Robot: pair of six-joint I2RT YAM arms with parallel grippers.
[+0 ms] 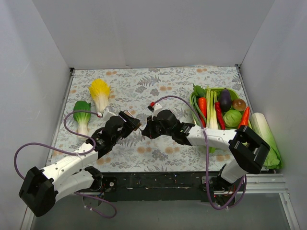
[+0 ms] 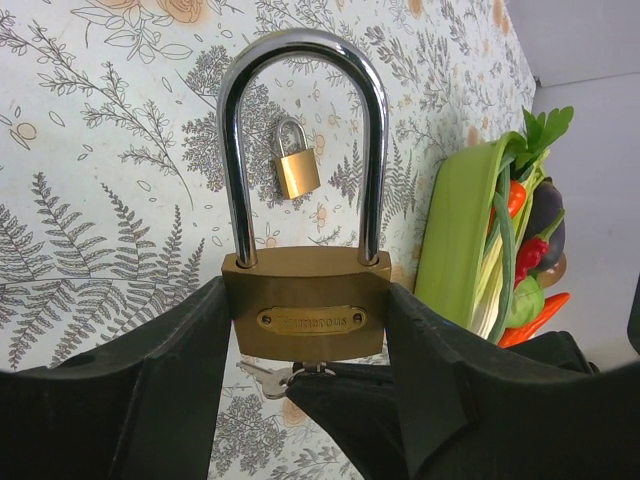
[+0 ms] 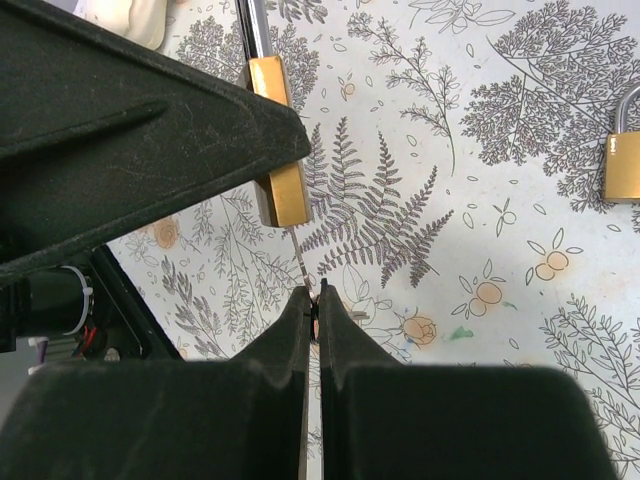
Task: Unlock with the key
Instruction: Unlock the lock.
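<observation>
A large brass padlock [image 2: 305, 318] with a chrome shackle [image 2: 300, 45] is held above the table, my left gripper [image 2: 307, 300] shut on the sides of its body. Both shackle legs sit in the body. In the right wrist view the padlock [image 3: 280, 190] shows edge-on, and the key [image 3: 303, 262] runs from its underside into my right gripper [image 3: 316, 295], which is shut on the key. A second key [image 2: 262, 377] hangs beside it on the ring. In the top view the left gripper [image 1: 128, 120] and right gripper [image 1: 146, 128] meet at mid-table.
A small brass padlock [image 2: 296, 170] lies on the floral cloth beyond the held one. A green tray [image 1: 195, 106] of toy vegetables stands at the right, with a cabbage [image 1: 264, 136] beside it. A yellow cabbage [image 1: 100, 93] and a green one [image 1: 82, 115] lie at the left.
</observation>
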